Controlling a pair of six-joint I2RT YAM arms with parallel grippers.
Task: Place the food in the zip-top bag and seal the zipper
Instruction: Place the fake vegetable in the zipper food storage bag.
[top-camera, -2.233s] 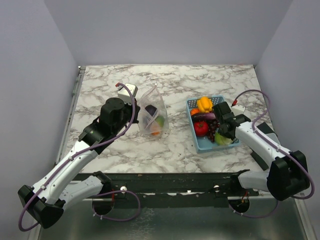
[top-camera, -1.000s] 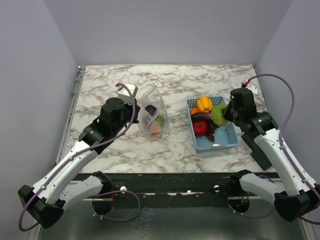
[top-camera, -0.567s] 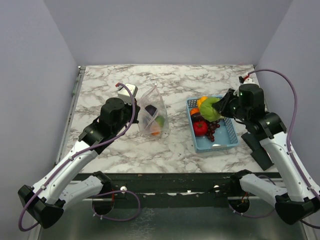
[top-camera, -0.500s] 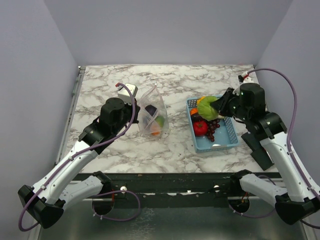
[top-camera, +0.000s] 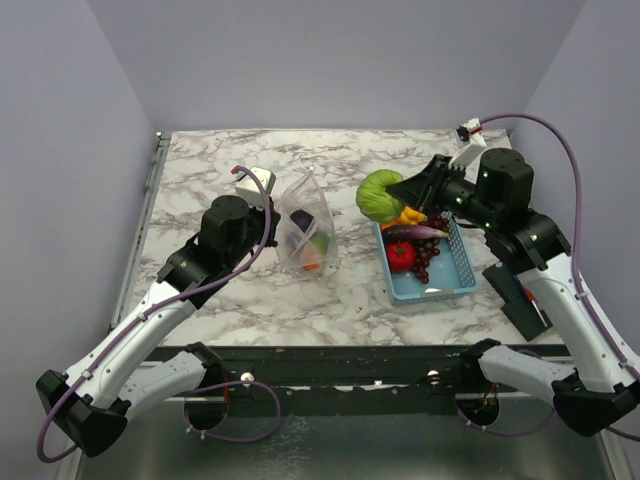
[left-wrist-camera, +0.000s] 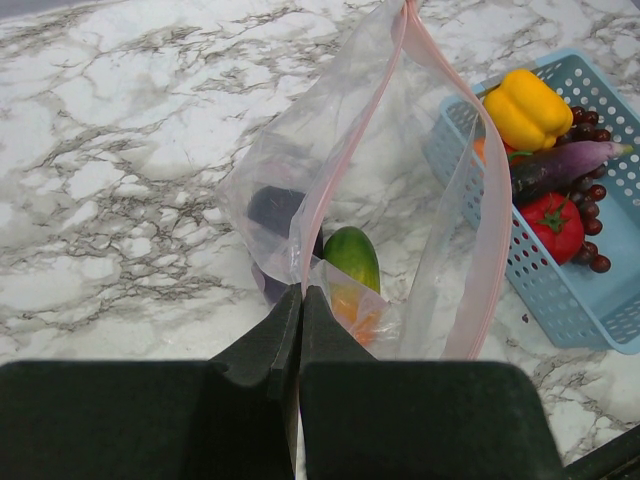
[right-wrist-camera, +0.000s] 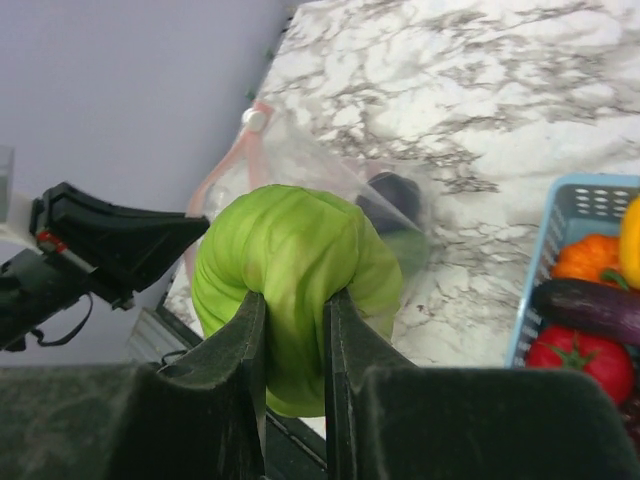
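Observation:
The clear zip-top bag (top-camera: 305, 228) stands open on the marble, its pink zipper (left-wrist-camera: 345, 160) running up both sides of the mouth. My left gripper (left-wrist-camera: 300, 292) is shut on the bag's near edge. Inside lie a green piece (left-wrist-camera: 352, 255), an orange piece and a dark purple one. My right gripper (right-wrist-camera: 294, 300) is shut on a soft green cabbage-like food piece (top-camera: 380, 196), held in the air between the bag and the basket. More food stays in the basket: a yellow pepper (left-wrist-camera: 527, 108), eggplant (left-wrist-camera: 560, 167), tomato (left-wrist-camera: 553, 222) and grapes.
The light-blue basket (top-camera: 440, 285) sits right of the bag on the marble table. A black block lies at the right edge (top-camera: 518, 300). Purple cables loop over both arms. Grey walls close in the table on three sides.
My right arm lifted the green piece out of the basket and carried it up and left toward the bag. The left arm and the bag stayed still.

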